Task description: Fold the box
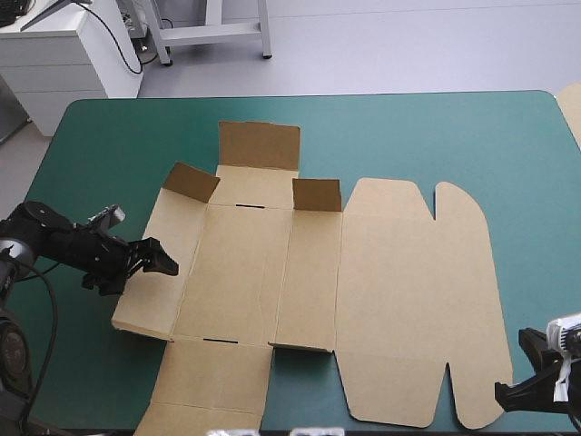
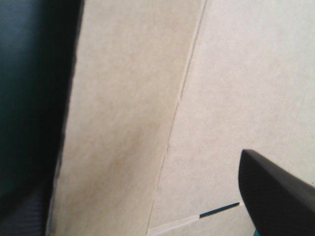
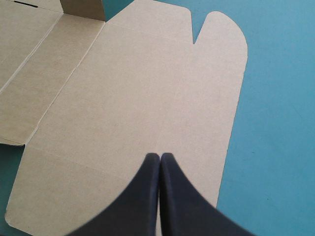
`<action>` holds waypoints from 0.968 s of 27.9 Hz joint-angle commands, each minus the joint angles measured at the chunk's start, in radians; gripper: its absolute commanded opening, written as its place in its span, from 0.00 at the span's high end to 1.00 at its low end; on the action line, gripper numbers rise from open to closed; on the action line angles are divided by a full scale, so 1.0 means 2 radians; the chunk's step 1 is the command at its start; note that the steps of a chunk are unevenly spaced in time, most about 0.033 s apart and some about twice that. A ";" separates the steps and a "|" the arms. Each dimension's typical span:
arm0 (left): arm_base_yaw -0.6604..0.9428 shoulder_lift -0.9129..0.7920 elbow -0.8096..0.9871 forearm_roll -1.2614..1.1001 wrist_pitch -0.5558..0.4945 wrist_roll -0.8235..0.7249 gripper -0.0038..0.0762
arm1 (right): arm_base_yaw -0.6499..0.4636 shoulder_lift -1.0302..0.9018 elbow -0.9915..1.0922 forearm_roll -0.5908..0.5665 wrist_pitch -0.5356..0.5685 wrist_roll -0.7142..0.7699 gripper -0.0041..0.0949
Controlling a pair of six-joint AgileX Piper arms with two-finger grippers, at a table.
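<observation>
- The box (image 1: 245, 263) lies opened out across the middle of the high view, on the table (image 1: 100, 145) with its teal-green cover. It is a cut brown sheet, mostly flat.
- Its lid (image 1: 413, 300) lies flat right of centre and reaches toward the lower right of the frame. There is a pointed notch in its far edge.
- The far flap (image 1: 259, 145) stands up in the upper middle of the frame.
- Two small corner flaps are also raised, one to the left (image 1: 191, 182) and one to the right (image 1: 317, 194) of it.
- The near flap (image 1: 213, 372) lies flat at the bottom edge of the frame.
- The left panel (image 1: 159, 272), left of centre, looks tilted slightly up off the cover, with a dark line under its near edge.
- The left gripper (image 1: 156, 258) comes in from the left of the frame and sits at the outer edge of that panel.
- Its fingers stand apart. In the left wrist view one black finger (image 2: 275, 196) rises over the floor of the box, and the panel runs between it and a dark shape on the other side. Whether either finger touches the board cannot be told.
- A thin slot (image 2: 219, 211) in a crease shows just beside that finger.
- The right gripper (image 3: 160, 157) has its fingers pressed together in one pointed arch, holding nothing. In its own view it is above the near part of the lid. In the high view it sits in the lower right corner, just beside the lid's near right corner.
- Another piece of board (image 1: 572, 104) shows at the table's right edge, in the upper right of the frame.
</observation>
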State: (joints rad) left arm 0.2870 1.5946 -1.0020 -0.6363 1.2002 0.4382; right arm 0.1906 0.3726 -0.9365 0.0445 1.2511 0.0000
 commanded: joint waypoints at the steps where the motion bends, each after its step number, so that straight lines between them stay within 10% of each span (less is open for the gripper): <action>1: -0.026 -0.018 -0.009 -0.027 0.048 0.000 0.16 | -0.005 0.008 -0.012 -0.002 -0.004 -0.005 0.98; 9: -0.043 -0.018 -0.011 -0.045 0.048 -0.016 0.28 | -0.005 0.008 -0.012 -0.002 -0.004 -0.009 0.98; 17: -0.043 -0.018 -0.011 0.015 0.048 -0.017 0.96 | -0.005 0.008 -0.012 0.000 -0.004 -0.011 0.98; 27: -0.053 -0.018 -0.032 0.040 0.049 -0.013 0.96 | -0.005 0.008 -0.012 0.002 -0.004 -0.015 0.98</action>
State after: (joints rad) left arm 0.1953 1.5946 -1.0092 -0.5603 1.2022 0.4172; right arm 0.1906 0.3726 -0.9365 0.0445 1.2511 -0.0173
